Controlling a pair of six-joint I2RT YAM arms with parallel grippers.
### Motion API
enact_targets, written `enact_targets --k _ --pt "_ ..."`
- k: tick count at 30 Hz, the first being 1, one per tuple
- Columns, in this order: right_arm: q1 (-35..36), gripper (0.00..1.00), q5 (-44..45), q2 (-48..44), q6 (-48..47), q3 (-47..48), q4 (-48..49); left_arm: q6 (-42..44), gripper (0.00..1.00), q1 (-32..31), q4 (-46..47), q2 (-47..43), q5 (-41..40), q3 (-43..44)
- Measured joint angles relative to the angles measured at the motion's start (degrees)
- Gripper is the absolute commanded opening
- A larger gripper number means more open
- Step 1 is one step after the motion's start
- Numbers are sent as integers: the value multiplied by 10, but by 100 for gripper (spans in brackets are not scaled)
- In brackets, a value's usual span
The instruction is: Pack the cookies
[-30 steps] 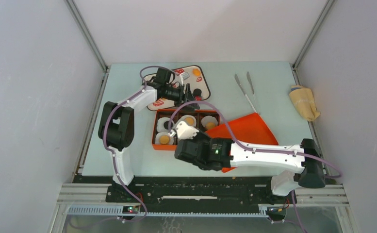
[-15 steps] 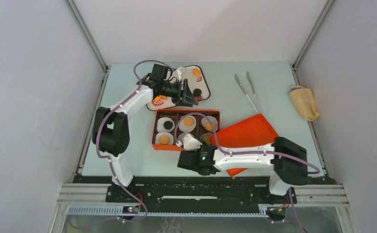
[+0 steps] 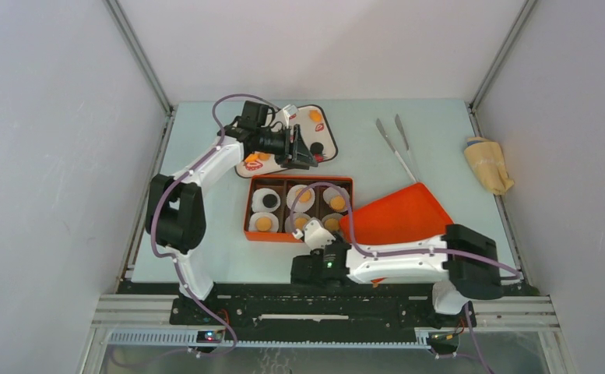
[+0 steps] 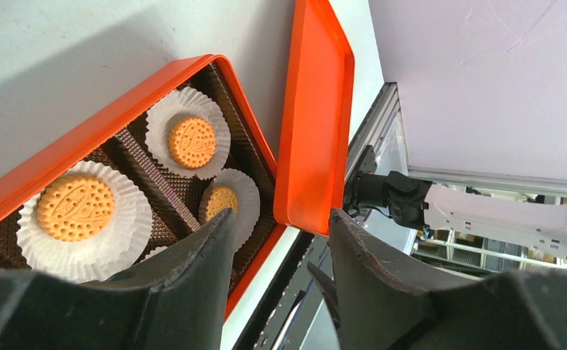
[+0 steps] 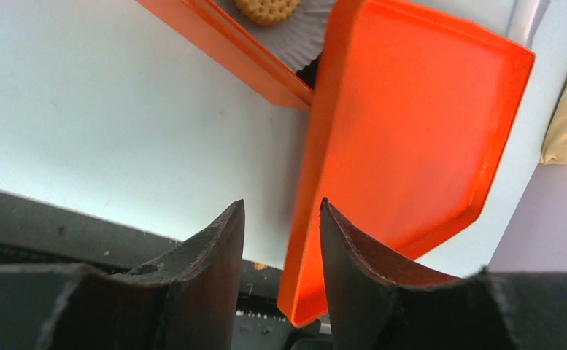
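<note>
An orange box (image 3: pixel 250 214) holds white paper cups with cookies: a black one (image 3: pixel 269 201) and golden ones (image 3: pixel 302 196) (image 3: pixel 264 223). More cookies lie on the strawberry-print tray (image 3: pixel 326 132), among them a golden one (image 3: pixel 315 115) and a black one (image 3: pixel 316 147). My left gripper (image 3: pixel 303 154) is open and empty, over the tray's near edge just behind the box. In the left wrist view (image 4: pixel 280 219) I see golden cookies (image 4: pixel 192 142) in their cups. My right gripper (image 3: pixel 314 238) is open and empty, low at the box's near edge; in the right wrist view (image 5: pixel 280 204) it is beside the orange lid's rim.
The orange lid (image 3: pixel 396 214) leans against the box's right side, also seen in the right wrist view (image 5: pixel 411 124). One pair of metal tongs (image 3: pixel 392 140) lies at the back right. A beige cloth (image 3: pixel 487 164) lies at the far right edge.
My right arm has pulled back from over the box to the near table edge. My left gripper has shifted slightly back over the tray.
</note>
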Motion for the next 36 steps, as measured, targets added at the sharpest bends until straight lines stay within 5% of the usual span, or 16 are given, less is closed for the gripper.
enact_targets --k 8,28,31,33,34,36 --pt "26 49 7 -92 37 0 -41 -9 55 0 8 0 6 0" --pt "-66 51 1 19 52 -66 6 -11 54 0 16 0 9 0" --pt "-87 37 14 59 75 -45 -21 -11 54 0 16 0 10 0" --pt "-94 7 28 92 102 -31 -53 -11 54 0 16 0 11 0" --pt "-95 0 36 104 115 -24 -70 -11 54 0 16 0 11 0" --pt "-94 0 68 136 159 -6 -136 -11 54 0 16 0 11 0"
